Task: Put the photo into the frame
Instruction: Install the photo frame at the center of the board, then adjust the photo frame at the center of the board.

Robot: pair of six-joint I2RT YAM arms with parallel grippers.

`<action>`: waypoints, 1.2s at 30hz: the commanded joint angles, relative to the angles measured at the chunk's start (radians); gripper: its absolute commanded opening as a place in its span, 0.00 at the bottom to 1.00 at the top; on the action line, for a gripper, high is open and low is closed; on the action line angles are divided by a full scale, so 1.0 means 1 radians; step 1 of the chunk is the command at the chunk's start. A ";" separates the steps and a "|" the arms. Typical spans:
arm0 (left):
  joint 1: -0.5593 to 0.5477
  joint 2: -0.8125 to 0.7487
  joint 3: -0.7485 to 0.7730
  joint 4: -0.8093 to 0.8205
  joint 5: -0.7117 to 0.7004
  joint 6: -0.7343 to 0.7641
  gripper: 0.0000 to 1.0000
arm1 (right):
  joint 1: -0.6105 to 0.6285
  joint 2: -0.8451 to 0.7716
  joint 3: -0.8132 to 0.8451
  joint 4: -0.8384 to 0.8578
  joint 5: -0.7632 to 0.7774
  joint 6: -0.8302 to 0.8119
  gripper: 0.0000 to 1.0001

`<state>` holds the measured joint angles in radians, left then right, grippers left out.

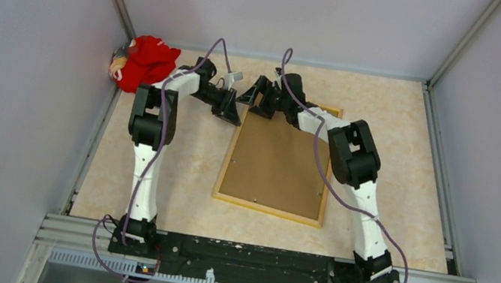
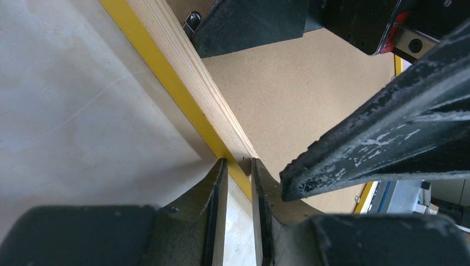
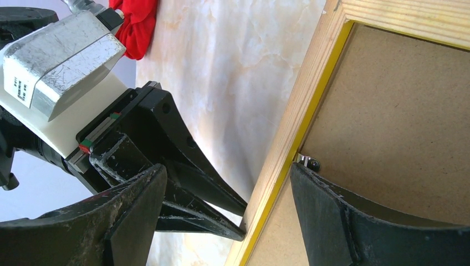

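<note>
board in, photo out of sight

from above: frame (image 1: 267, 209) flat on the surface (image 1: 175, 167), wood back up, brown backing board (image 1: 278, 161) seated inside. left gripper (image 1: 235, 116) and right gripper (image 1: 258, 101) crowded together at the far left corner. red soft toy (image 1: 144, 62) well apart, against the wall. no photo visible in any view.

left wrist: jaws only narrowly apart, seemingly pinched on the yellow-edged rail of the frame, steadying it.

right wrist: jaws wide apart, clamped on nothing. one finger outside the rail, the other inside on the board, just beside a small metal tab (image 3: 306, 162).

likely step: securing the backing board with the tabs, the photo likely already inside. keep the left pinch firm and low to stop any sliding. set the inner fingertip against the tab and swing it sideways over the board's edge, not down into it. avoid levering on the rail. leave the board in place, held by the tabs.
</note>
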<state>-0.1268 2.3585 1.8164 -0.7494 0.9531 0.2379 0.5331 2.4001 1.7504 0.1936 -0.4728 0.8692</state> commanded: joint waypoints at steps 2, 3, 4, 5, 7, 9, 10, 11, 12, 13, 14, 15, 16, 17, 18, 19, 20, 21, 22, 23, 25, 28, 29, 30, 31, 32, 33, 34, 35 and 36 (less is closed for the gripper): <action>-0.014 -0.025 -0.036 -0.021 -0.054 0.032 0.27 | 0.009 0.034 0.025 -0.048 0.034 -0.013 0.82; -0.014 -0.026 -0.036 -0.022 -0.053 0.032 0.27 | 0.009 0.026 0.019 -0.045 0.026 -0.013 0.83; -0.014 -0.028 -0.035 -0.023 -0.054 0.032 0.27 | 0.009 0.013 0.008 -0.037 0.018 -0.014 0.83; -0.014 -0.032 -0.034 -0.026 -0.055 0.034 0.27 | 0.009 -0.004 -0.005 -0.027 0.011 -0.011 0.84; -0.014 -0.038 -0.030 -0.041 -0.056 0.047 0.27 | 0.009 -0.059 -0.042 -0.010 0.007 -0.012 0.87; -0.012 -0.052 -0.028 -0.059 -0.056 0.061 0.28 | -0.002 -0.131 -0.092 0.011 0.009 -0.018 0.91; -0.011 -0.061 -0.028 -0.069 -0.056 0.071 0.29 | -0.012 -0.169 -0.123 0.027 0.010 -0.018 0.93; -0.010 -0.069 -0.028 -0.080 -0.058 0.082 0.29 | -0.024 -0.211 -0.159 0.041 0.010 -0.017 0.94; -0.008 -0.079 -0.029 -0.092 -0.058 0.093 0.30 | -0.040 -0.252 -0.193 0.050 0.009 -0.018 0.95; -0.006 -0.092 -0.030 -0.105 -0.061 0.105 0.30 | -0.061 -0.292 -0.238 0.052 0.012 -0.022 0.96; -0.005 -0.102 -0.033 -0.116 -0.066 0.116 0.31 | -0.083 -0.337 -0.282 0.055 0.018 -0.029 0.96; -0.002 -0.113 -0.037 -0.124 -0.071 0.129 0.32 | -0.111 -0.379 -0.329 0.058 0.027 -0.034 0.96; 0.001 -0.124 -0.044 -0.130 -0.077 0.141 0.33 | -0.138 -0.426 -0.376 0.062 0.036 -0.040 0.97; 0.003 -0.134 -0.054 -0.137 -0.084 0.155 0.34 | -0.167 -0.481 -0.426 0.059 0.044 -0.047 0.97; 0.004 -0.147 -0.066 -0.141 -0.092 0.169 0.34 | -0.199 -0.517 -0.469 0.050 0.051 -0.055 0.98; 0.004 -0.159 -0.088 -0.142 -0.104 0.181 0.35 | -0.228 -0.555 -0.515 0.032 0.067 -0.066 0.98; 0.004 -0.172 -0.112 -0.140 -0.116 0.195 0.36 | -0.262 -0.589 -0.556 0.009 0.093 -0.086 0.98; 0.003 -0.185 -0.140 -0.132 -0.129 0.206 0.36 | -0.308 -0.621 -0.594 -0.023 0.127 -0.103 0.98; 0.001 -0.200 -0.170 -0.117 -0.152 0.215 0.36 | -0.342 -0.652 -0.637 -0.045 0.157 -0.110 0.99; -0.005 -0.214 -0.205 -0.099 -0.178 0.224 0.36 | -0.384 -0.677 -0.679 -0.047 0.164 -0.107 0.99; -0.020 -0.240 -0.268 -0.073 -0.221 0.247 0.36 | -0.460 -0.717 -0.761 -0.045 0.183 -0.094 0.99; -0.051 -0.273 -0.351 -0.035 -0.277 0.273 0.36 | -0.560 -0.745 -0.839 -0.033 0.199 -0.089 0.99; -0.060 -0.282 -0.373 -0.030 -0.290 0.280 0.36 | -0.576 -0.745 -0.854 -0.028 0.200 -0.090 0.99; -0.067 -0.294 -0.392 -0.025 -0.302 0.285 0.36 | -0.580 -0.738 -0.858 -0.031 0.203 -0.101 0.98; -0.074 -0.303 -0.409 -0.021 -0.308 0.290 0.36 | -0.581 -0.724 -0.852 -0.038 0.200 -0.110 0.98; -0.081 -0.312 -0.425 -0.016 -0.313 0.294 0.36 | -0.581 -0.695 -0.842 -0.038 0.183 -0.110 0.98; -0.091 -0.320 -0.444 -0.014 -0.319 0.298 0.36 | -0.578 -0.670 -0.834 -0.028 0.163 -0.101 0.98; -0.100 -0.329 -0.454 -0.010 -0.324 0.303 0.36 | -0.574 -0.645 -0.828 -0.010 0.143 -0.089 0.98; -0.111 -0.337 -0.469 -0.005 -0.328 0.306 0.36 | -0.563 -0.619 -0.814 0.004 0.130 -0.081 0.98; -0.124 -0.343 -0.489 -0.003 -0.331 0.309 0.36 | -0.543 -0.594 -0.792 0.003 0.126 -0.079 0.98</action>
<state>-0.2081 2.0396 1.4021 -0.7807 0.7063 0.4934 -0.0525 1.7267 0.8932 0.1421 -0.2989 0.7879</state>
